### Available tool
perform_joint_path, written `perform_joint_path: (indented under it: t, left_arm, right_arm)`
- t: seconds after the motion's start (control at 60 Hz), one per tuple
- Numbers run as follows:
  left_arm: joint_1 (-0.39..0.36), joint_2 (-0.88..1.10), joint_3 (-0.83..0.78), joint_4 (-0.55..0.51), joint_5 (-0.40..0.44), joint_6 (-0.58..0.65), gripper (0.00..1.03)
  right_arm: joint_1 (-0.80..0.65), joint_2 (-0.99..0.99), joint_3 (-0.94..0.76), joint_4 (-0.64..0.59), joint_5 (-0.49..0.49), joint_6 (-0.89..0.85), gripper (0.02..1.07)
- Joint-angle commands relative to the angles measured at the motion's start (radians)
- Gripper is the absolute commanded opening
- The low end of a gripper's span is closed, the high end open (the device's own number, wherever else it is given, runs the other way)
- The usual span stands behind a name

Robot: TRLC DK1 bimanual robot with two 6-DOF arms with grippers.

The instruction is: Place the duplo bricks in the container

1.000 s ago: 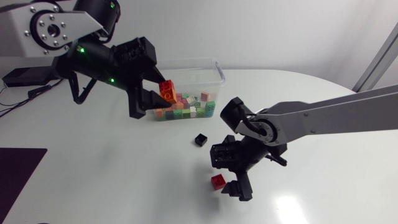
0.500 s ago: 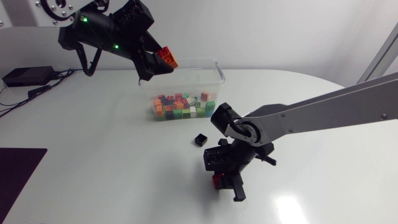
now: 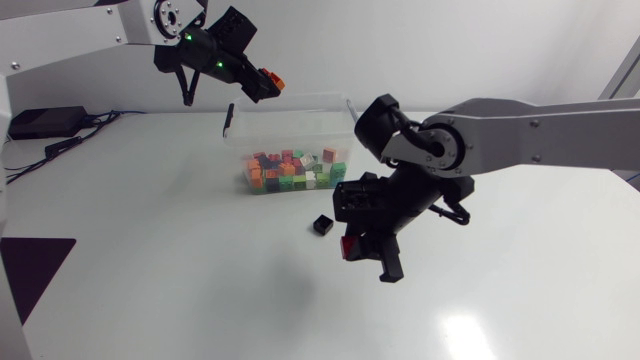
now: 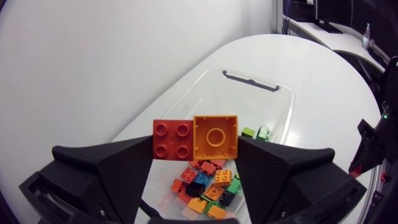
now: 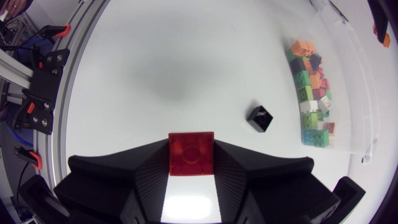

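- My left gripper is up high over the back left corner of the clear plastic rectangular container, clamped on a pair of duplo bricks that sit side by side between its fingers.
- The pair is a red four-stud square brick against one finger and an orange square brick showing its hollow underside against the other. I can't tell if the two are actually clicked together.
- From the left wrist view the container sits below and ahead of that gripper, with a pile of mixed coloured bricks at its near end (orange, red, green, blue, black, the usual mess).
- My right gripper is closed around a lone red square duplo brick, with a finger tight on each side. It's held up off the white table, in front of the container.
- A small black cube brick is on the table just outside the container's front wall, between the container and the right gripper, touching neither.
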Motion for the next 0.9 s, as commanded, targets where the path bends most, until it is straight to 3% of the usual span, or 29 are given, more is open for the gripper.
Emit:
perform_joint_path:
  t: [0.0, 0.083, 0.117, 0.133, 0.167, 0.217, 0.583, 0.883]
  left_arm:
    - [0.01, 0.074, 0.107, -0.012, -0.01, -0.076, 0.38]
    - [0.012, 0.128, 0.186, -0.054, -0.016, -0.092, 0.4]
    - [0.01, 0.15, 0.21, -0.064, -0.028, -0.099, 0.49]
    - [0.009, 0.159, 0.224, -0.064, -0.036, -0.11, 0.63]
    - [0.007, 0.165, 0.236, -0.077, -0.043, -0.113, 0.81]
    - [0.003, 0.173, 0.25, -0.087, -0.059, -0.116, 0.98]
    - [0.05, 0.054, 0.195, -0.152, -0.063, -0.168, 0.99]
    - [0.109, -0.262, -0.15, -0.083, -0.049, -0.225, 0.99]
  right_arm:
    - [-0.015, -0.022, 0.04, -0.026, -0.019, 0.029, 0.28]
    - [-0.031, -0.023, 0.083, -0.025, -0.036, 0.054, 0.28]
    - [-0.04, -0.023, 0.101, -0.022, -0.047, 0.067, 0.28]
    - [-0.045, -0.023, 0.112, -0.022, -0.051, 0.074, 0.28]
    - [-0.051, -0.023, 0.13, -0.02, -0.058, 0.083, 0.28]
    - [-0.061, -0.022, 0.156, -0.014, -0.07, 0.103, 0.28]
    - [-0.111, 0.101, 0.42, 0.099, -0.071, 0.301, 0.28]
    - [-0.141, 0.265, 0.622, 0.199, -0.071, 0.477, 0.28]
